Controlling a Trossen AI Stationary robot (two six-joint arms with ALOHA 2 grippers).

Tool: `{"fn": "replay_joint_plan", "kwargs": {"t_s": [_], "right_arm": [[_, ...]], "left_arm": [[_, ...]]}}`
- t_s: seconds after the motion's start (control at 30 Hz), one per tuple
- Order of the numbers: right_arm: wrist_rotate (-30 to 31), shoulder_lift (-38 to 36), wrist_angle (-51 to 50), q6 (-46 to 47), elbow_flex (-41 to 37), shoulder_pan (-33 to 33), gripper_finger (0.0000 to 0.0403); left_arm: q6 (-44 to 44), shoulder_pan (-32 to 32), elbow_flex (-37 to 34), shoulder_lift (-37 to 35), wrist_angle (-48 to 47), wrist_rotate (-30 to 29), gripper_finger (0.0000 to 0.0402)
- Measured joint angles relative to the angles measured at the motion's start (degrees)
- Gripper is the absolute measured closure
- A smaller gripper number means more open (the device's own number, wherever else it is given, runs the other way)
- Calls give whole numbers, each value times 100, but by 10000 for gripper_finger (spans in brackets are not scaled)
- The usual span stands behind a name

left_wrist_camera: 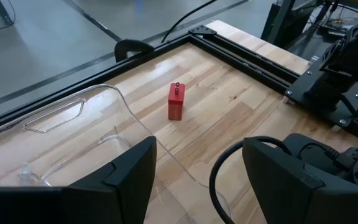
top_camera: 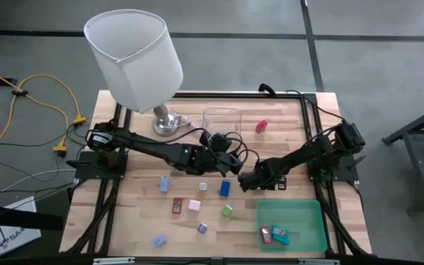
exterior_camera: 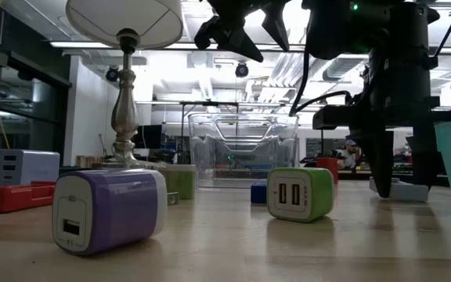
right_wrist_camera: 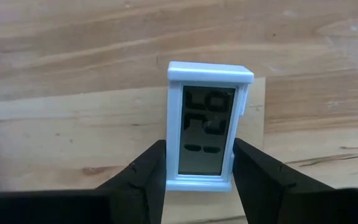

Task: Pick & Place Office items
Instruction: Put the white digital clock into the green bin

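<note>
Office items lie scattered on the wooden table [top_camera: 285, 132]; we see our right gripper [right_wrist_camera: 199, 177] clamped on a white clock mid-table — our left gripper [left_wrist_camera: 194, 180] hovers open near the clear box [left_wrist_camera: 73, 130].

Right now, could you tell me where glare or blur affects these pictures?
Low view: ceiling lights glare behind the lamp; the purple charger in front looks soft. Left wrist view: sheen on the clear box. Right wrist view: the white clock is sharp.
</note>
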Motion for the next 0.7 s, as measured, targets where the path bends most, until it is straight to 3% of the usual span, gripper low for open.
{"fn": "replay_joint_plan", "kwargs": {"t_s": [0.7], "right_arm": [[257,-642,-798,-34,19,433,255]], "left_arm": [[0,0,0,0,0,0,171]]}}
